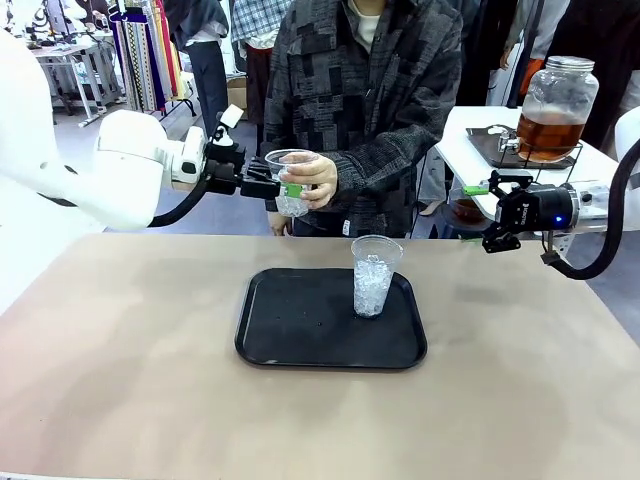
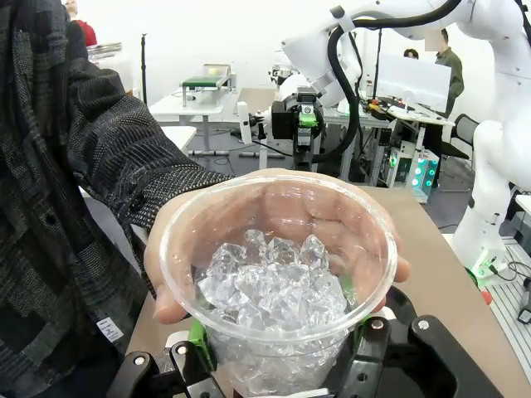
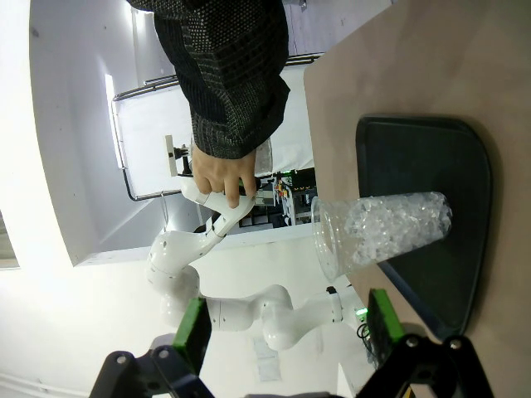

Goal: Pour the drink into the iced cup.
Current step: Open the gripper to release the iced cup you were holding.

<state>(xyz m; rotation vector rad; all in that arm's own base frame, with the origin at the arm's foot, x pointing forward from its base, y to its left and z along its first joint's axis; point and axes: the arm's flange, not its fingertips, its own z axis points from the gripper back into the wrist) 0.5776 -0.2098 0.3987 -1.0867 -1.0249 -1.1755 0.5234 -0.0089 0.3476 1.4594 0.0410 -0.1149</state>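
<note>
Iced cup point(image 1: 287, 205) is clamped in the left gripper point(image 1: 272, 188), with a person's hand point(image 1: 312, 180) wrapped round it too. The drink point(image 1: 549, 135) is seen well off to the right, in its upright jar point(image 1: 556, 85), beyond the wide-open right gripper point(image 1: 488, 213), the nearer arm.

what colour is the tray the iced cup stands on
Black; the tray shows best in the front view.

Centre of the counter point(image 1: 150, 380): tray point(image 1: 300, 345), with an iced cup point(image 1: 374, 282) standing on its far right part. Above the far edge, left of the tray: my left end effector point(image 1: 280, 188) and a person's hand point(image 1: 312, 178) around a second iced cup point(image 1: 288, 168). Far right, behind my right end effector point(image 1: 487, 217): jar point(image 1: 557, 85) holding the drink point(image 1: 545, 135), on a side counter point(image 1: 470, 135).
</note>
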